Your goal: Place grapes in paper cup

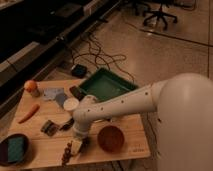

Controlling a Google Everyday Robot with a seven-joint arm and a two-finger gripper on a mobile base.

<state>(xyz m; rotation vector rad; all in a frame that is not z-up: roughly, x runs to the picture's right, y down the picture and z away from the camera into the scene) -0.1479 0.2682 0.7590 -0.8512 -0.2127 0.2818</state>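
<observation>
The grapes [66, 152], a dark elongated bunch, lie on the wooden table [125, 122] near its front edge. My gripper [75, 146] is low over the table, right at the right side of the bunch and partly covering it. The arm reaches in from the right. The paper cup [71, 104], small, white and upright, stands further back near the table's middle, well apart from the gripper.
A reddish-brown bowl [110, 138] sits just right of the gripper. A green tray [106, 84] is at the back. An orange carrot [28, 113], a dark plate [13, 148], a small striped object [48, 127] and a grey cloth [54, 94] lie to the left.
</observation>
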